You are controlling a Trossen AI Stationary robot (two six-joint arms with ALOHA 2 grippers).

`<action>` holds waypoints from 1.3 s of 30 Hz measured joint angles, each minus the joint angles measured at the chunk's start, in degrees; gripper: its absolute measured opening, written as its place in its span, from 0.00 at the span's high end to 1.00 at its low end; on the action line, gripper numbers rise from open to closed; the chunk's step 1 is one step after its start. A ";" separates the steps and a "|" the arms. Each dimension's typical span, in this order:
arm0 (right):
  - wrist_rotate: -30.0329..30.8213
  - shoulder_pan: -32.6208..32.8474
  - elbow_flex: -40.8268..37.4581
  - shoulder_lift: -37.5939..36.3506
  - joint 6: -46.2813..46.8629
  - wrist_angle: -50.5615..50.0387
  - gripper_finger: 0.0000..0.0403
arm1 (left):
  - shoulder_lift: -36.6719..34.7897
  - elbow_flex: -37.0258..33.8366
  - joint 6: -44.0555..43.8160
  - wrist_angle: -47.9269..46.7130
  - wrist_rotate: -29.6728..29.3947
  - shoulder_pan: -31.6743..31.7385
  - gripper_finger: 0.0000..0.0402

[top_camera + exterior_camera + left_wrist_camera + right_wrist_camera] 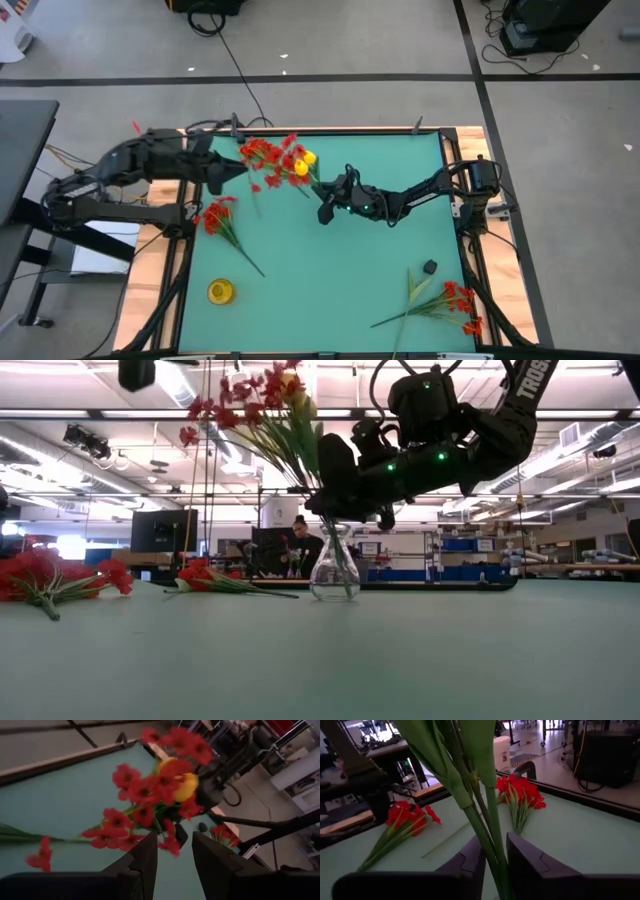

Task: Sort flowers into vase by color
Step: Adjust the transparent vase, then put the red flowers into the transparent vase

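Note:
A bunch of red flowers (272, 158) with two yellow blossoms (306, 160) stands slanted in a clear glass vase (335, 572). The stems reach down into the vase and the blossoms (262, 405) lean toward the table's left and far side. My right gripper (325, 212) reaches in from the right and is shut on the stems just above the vase. In the high view it hides the vase. My left gripper (240, 172) is open, level with the blossoms (160, 785) on their left side. My right gripper pinches the bunch's green stems (489, 845) between its two fingers, below the leaves. The fingers come roughly level from the table's right and lie across the stems. The bunch stands tilted, with its lower ends inside the glass vase. My left gripper (175, 845) has a low red blossom close before its open fingers; I cannot tell whether it touches.
Three more red bunches lie flat on the green mat, one near the left edge (222, 218), one at the far left and one at the near right corner (452, 300). A round yellow vessel (220, 291) stands near left. A small dark object (430, 267) lies near right. A person (300, 545) stands far behind the table.

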 joint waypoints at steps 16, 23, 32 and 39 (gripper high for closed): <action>0.00 0.19 -0.07 -1.44 -2.59 -2.81 0.46 | 1.79 2.19 -3.58 -9.00 -6.47 -8.66 0.68; 2.14 0.26 -2.71 -8.98 -7.08 -7.64 0.42 | 4.01 1.20 -5.63 -9.76 -8.06 -12.64 0.68; -0.06 0.30 -10.90 -24.66 -3.76 -17.15 0.42 | 4.25 1.21 -8.58 -13.95 -17.99 -17.05 0.68; -6.94 0.30 -11.93 -31.66 -5.50 -20.19 0.42 | 4.81 -6.75 -13.20 -6.12 -19.72 -19.75 0.68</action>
